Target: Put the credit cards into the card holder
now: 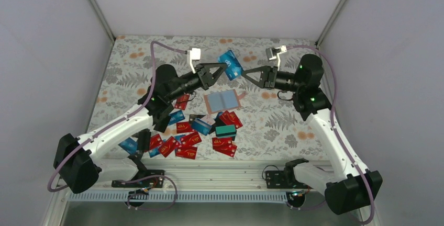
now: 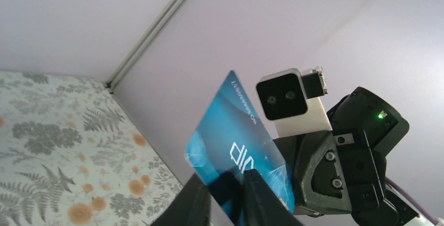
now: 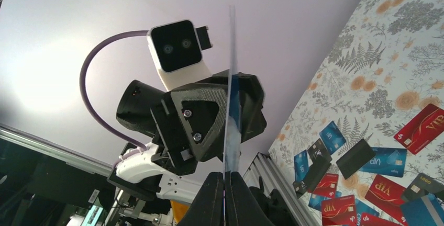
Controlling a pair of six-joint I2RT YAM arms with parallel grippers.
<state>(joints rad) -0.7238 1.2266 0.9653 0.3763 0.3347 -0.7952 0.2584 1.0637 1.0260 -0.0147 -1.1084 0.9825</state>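
A blue credit card (image 1: 230,63) hangs in the air above the back of the table. My right gripper (image 1: 245,74) is shut on its edge; in the right wrist view (image 3: 225,176) the card (image 3: 230,53) stands edge-on between the closed fingers. My left gripper (image 1: 224,68) is nearly shut with its fingers on either side of the same card (image 2: 230,126), a gap showing in the left wrist view (image 2: 225,184). The card holder (image 1: 224,100) lies open on the table below, light blue-grey inside with a tan rim. Several more cards (image 1: 191,137), mostly red, lie scattered in front.
A teal card (image 1: 225,130) lies on the pile at its right side. Red and blue cards also show in the right wrist view (image 3: 421,126). White walls enclose the floral table mat (image 1: 293,121). The rail with both arm bases runs along the near edge (image 1: 220,173).
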